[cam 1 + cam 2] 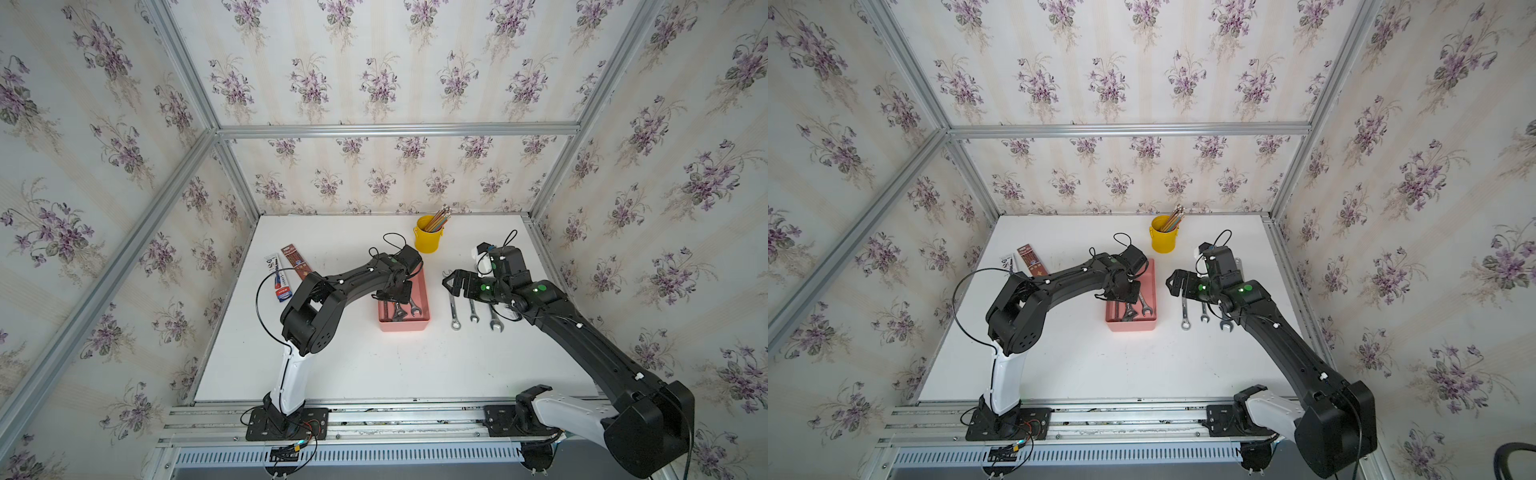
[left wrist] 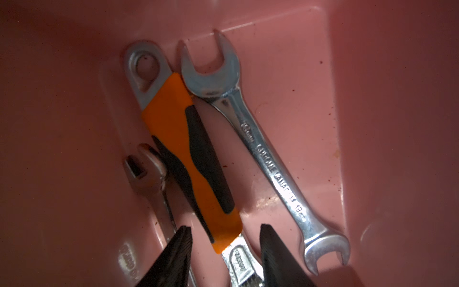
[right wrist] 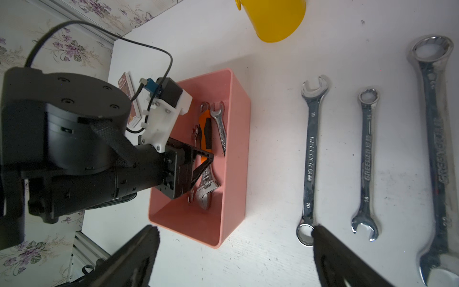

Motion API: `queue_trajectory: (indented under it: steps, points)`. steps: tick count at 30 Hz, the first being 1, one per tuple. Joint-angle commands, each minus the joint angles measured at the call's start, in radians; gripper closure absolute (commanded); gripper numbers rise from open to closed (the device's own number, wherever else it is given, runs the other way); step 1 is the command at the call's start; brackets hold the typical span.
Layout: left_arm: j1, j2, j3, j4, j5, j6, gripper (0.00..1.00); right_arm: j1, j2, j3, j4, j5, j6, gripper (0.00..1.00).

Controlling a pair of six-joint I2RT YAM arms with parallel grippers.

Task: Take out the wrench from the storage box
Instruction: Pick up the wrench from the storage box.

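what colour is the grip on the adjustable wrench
Orange and black grip, best in left wrist view.

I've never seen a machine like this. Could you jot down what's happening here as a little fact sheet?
Box: pink storage box
Between the jaws: orange-handled adjustable wrench, inside the box
Also inside: open-ended spanner, smaller wrench
Left jaws: open, straddling the adjustable wrench, not gripping yet
Right jaws: wide open, empty, over the table
On table: three wrenches in a row beside the box
Background: yellow pencil cup
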Motion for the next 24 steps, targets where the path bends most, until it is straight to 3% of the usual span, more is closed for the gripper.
queue_trajectory:
  steps: [1,13,24]
  points:
    - [0.0,0.02,0.0,-0.01,-0.008,0.005,0.5,0.0,-0.003,-0.001,-0.008,0.001,-0.002,0.0]
    - [0.0,0.109,0.053,0.004,0.017,0.036,0.58,-0.003,-0.017,-0.02,0.001,0.007,0.007,0.0]
    - [-0.005,0.067,0.048,0.007,0.024,0.045,0.79,-0.003,-0.015,-0.035,0.025,-0.008,0.022,0.0]
